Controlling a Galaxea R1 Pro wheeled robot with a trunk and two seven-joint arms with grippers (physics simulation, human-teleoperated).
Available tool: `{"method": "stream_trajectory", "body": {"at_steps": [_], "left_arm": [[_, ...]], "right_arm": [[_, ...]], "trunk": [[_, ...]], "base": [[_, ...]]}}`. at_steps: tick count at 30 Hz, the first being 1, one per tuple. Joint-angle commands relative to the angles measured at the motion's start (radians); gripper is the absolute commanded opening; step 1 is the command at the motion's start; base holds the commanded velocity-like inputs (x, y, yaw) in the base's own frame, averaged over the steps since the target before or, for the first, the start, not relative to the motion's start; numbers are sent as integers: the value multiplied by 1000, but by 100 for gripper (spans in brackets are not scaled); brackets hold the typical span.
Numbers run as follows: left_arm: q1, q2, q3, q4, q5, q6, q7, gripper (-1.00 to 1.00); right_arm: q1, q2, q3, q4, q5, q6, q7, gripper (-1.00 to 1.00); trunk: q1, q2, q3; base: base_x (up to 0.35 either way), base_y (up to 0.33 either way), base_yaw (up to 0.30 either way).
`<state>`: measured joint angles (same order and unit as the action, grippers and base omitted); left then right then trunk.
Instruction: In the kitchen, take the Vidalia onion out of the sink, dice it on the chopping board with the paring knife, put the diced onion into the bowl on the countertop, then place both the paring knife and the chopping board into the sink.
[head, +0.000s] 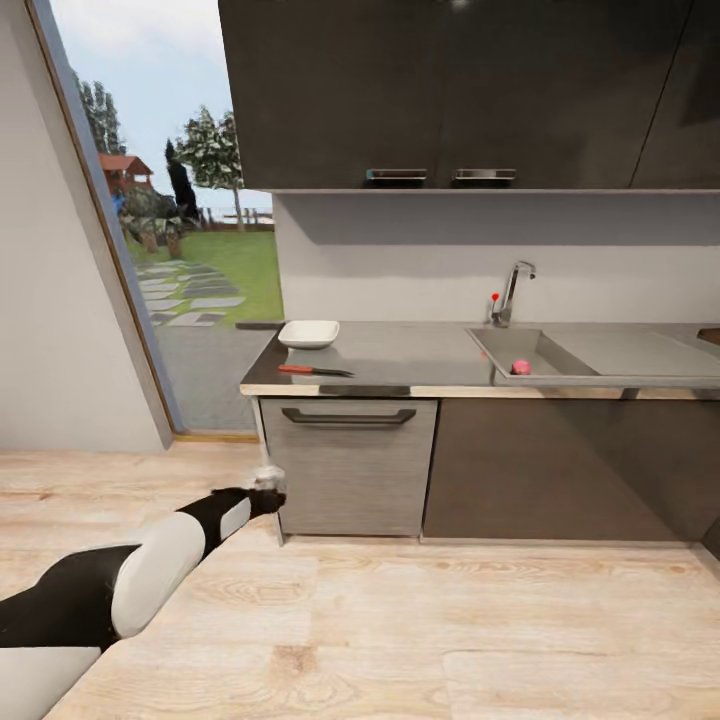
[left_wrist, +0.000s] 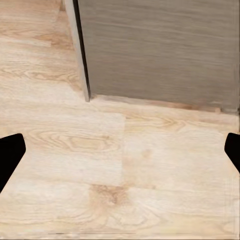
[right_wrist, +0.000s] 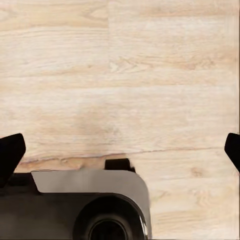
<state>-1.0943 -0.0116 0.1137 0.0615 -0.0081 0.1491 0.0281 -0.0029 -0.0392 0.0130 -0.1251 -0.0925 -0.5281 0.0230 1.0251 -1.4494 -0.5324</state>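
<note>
**A:** What's on your screen, starting from the left?

**B:** From the head camera I see a tall window with a garden behind it, then my left arm (head: 150, 575) stretching low over the wooden floor (head: 400, 640) toward the corner of a grey cabinet (head: 350, 465) with a dark handle. My left gripper (left_wrist: 120, 150) hangs above the planks just beside that cabinet's foot. On the left wrist camera its two dark fingertips (left_wrist: 10, 157) sit at opposite edges of the picture, far apart, with nothing between them, so that claw is released.

**A:** And the things for the job?

**B:** On the countertop (head: 400, 355), near its left end, stands the bowl (head: 308, 333), white and shallow. Just in front of it, close to the front edge, lies the paring knife (head: 314, 370), red handle to the left and dark blade to the right, apart from the bowl. Further right is the sink (head: 530, 355) with the tap (head: 512, 290) behind it. A small pinkish-red round thing, which I take for the Vidalia onion (head: 521, 367), sits inside the basin by its front wall.

**A:** The right side?

**B:** The right wrist camera looks down at the floor and part of my base (right_wrist: 85, 205). The right gripper (right_wrist: 120, 147) has its fingertips spread wide too, empty, so it's released.
</note>
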Motion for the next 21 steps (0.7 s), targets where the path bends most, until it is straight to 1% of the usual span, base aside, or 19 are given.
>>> {"method": "stream_trajectory", "body": {"at_steps": [1, 2, 3, 4, 7, 8, 9, 10, 13, 16, 18, 20, 21], "left_arm": [[13, 0, 8, 5, -1, -12, 3, 100], [39, 0, 8, 11, -1, -36, 3, 100], [52, 0, 8, 14, -1, -49, 2, 100], [109, 1, 8, 19, -1, -129, 2, 100], [203, 1, 7, 23, -2, -338, 1, 100], [219, 1, 7, 23, -2, -373, 1, 100], [251, 1, 7, 24, -2, -437, 1, 100], [267, 1, 7, 24, -2, -465, 1, 100], [353, 0, 7, 25, -3, -591, 2, 100], [445, 0, 7, 26, -3, -732, 8, 100], [472, 0, 7, 26, -3, -789, 11, 100], [528, -1, 7, 26, -4, -906, 16, 100], [565, 0, 7, 26, -4, -989, 17, 100]], "right_arm": [[0, -6, 3, -9, -9, -4, 2, 100], [0, -17, 3, -30, -9, -6, 2, 100], [0, -23, 3, -42, -10, -6, 2, 100], [0, -43, 2, -94, -10, 9, 0, 100], [0, -57, 1, -181, -10, 92, -3, 100], [0, -59, 1, -198, -10, 110, -3, 100], [0, -63, 1, -232, -10, 143, -4, 100], [0, -65, 1, -249, -10, 158, -4, 100], [0, -73, 0, -340, -10, 218, -5, 100], [-1, -75, 1, -397, -10, 238, -5, 100], [-1, -75, 1, -413, -10, 243, -5, 100], [-2, -76, 1, -448, -10, 264, -5, 100], [-2, -76, 1, -465, -10, 280, -4, 100]], "trunk": [[0, -1, -1], [0, -1, -1], [0, -1, -1], [0, -1, -1], [0, -1, -1], [0, -1, -1], [0, -1, -1], [0, -1, -1], [0, -1, -1], [0, -1, -1], [0, -1, -1], [0, -1, -1], [0, -1, -1]], "base": [[0, 0, 0], [0, 0, 0], [0, 0, 0], [0, 0, 0], [0, 0, 0], [0, 0, 0], [0, 0, 0], [0, 0, 0], [0, 0, 0], [0, 0, 0], [0, 0, 0], [0, 0, 0], [0, 0, 0]]}}
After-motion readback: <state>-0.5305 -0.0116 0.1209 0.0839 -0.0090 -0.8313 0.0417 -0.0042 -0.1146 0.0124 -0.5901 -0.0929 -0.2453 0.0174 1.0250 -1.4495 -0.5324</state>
